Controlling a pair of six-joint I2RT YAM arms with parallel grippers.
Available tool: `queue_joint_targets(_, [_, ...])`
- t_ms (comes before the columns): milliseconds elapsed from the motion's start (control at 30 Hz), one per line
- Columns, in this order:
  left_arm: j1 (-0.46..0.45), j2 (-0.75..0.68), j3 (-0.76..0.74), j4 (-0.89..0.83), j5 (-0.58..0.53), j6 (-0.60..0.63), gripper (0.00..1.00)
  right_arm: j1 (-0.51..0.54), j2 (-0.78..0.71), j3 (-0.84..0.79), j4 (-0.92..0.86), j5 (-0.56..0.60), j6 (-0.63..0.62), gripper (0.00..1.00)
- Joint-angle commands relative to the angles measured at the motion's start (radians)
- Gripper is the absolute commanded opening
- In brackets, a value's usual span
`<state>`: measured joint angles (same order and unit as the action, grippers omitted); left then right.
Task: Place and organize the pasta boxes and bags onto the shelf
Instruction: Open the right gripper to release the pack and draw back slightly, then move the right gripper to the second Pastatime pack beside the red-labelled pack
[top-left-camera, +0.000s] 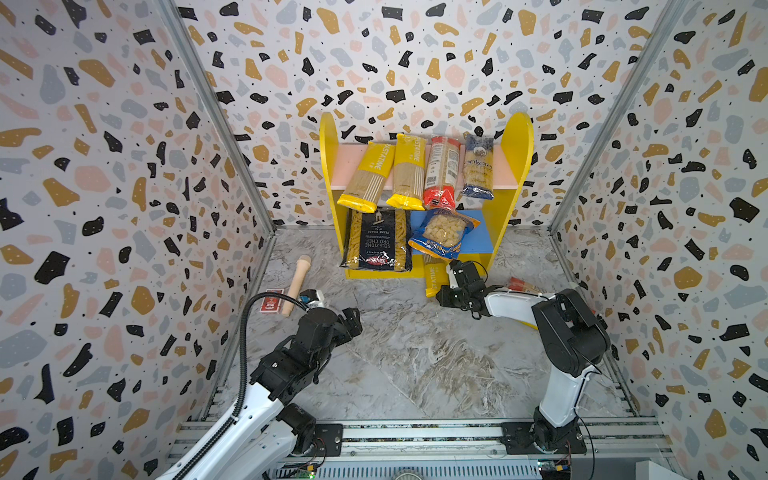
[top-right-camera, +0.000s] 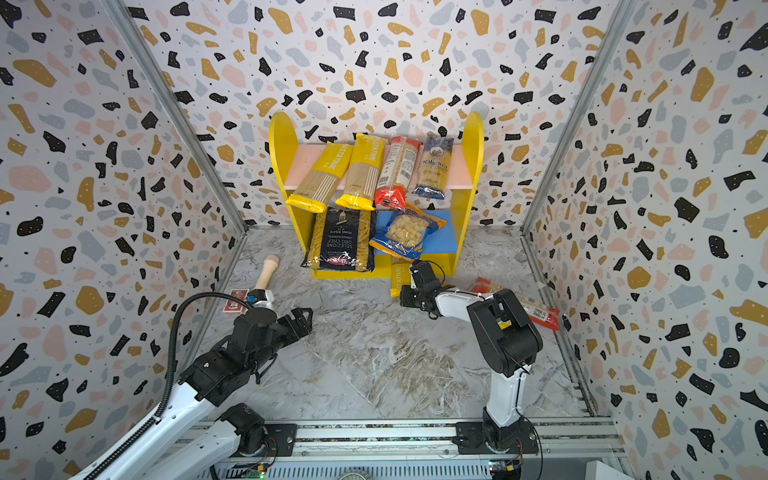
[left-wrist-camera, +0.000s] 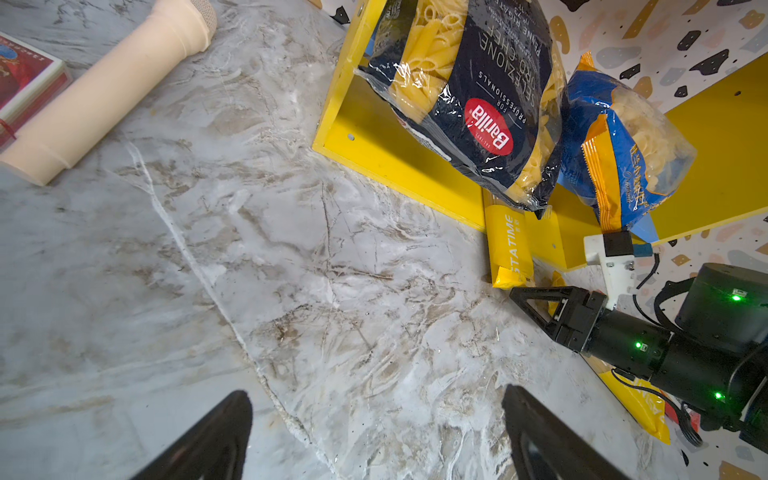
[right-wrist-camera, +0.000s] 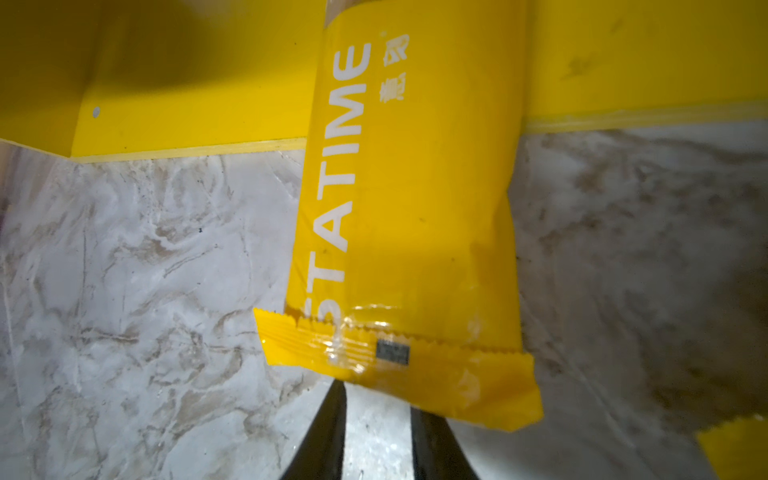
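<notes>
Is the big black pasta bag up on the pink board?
No, the black Barilla bag sits lower down, beneath the pink board.

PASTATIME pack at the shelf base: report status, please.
Left gripper open, empty. Right gripper nearly shut at PASTATIME pack end, grip unclear. Pack lies across shelf base strip; Barilla bag, blue-orange bag overhang it.

PASTATIME pack (left-wrist-camera: 509, 245): far end hidden behind the Barilla bag (left-wrist-camera: 478, 104) (seam covers right hand (right-wrist-camera: 377, 395) tips).

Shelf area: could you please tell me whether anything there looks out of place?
Yes. One yellow pack sticks out from the foot of the shelf onto the floor, far end hidden, and the leftmost pack up top sits askew, overhanging its board.
</notes>
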<state>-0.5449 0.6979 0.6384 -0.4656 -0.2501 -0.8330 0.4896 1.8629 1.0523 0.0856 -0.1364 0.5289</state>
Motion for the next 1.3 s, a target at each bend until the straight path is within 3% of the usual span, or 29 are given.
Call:
queue_joint_targets(0, [0.004,-0.008,0.037,0.028,-0.020,0.012,0.95,-0.016,-0.006,0.054,0.027,0.006,-0.022,0.29])
queue_joint_targets(200, [0.005,-0.023,0.033,0.024,-0.010,0.008,0.95,-0.026,-0.034,0.043,0.015,-0.007,-0.028,0.36])
queue_joint_targets(433, [0.004,-0.066,0.009,0.027,0.013,-0.003,0.95,-0.018,-0.224,-0.087,-0.043,-0.060,-0.036,0.51])
queue_joint_targets(533, [0.005,-0.090,-0.006,0.029,0.032,-0.008,0.95,-0.008,-0.344,-0.146,-0.117,0.002,-0.050,0.61])
queue_joint_targets(667, [0.004,-0.126,-0.021,0.024,0.065,-0.008,0.95,-0.020,-0.482,-0.213,-0.242,0.172,-0.059,0.77])
queue_joint_targets(800, [0.003,-0.163,-0.038,0.021,0.086,-0.009,0.95,-0.074,-0.508,-0.218,-0.388,0.320,-0.024,0.79])
queue_joint_targets(1267, [0.003,-0.245,-0.072,0.001,0.139,-0.021,0.95,-0.411,-0.441,-0.163,-0.402,0.335,-0.019,0.80])
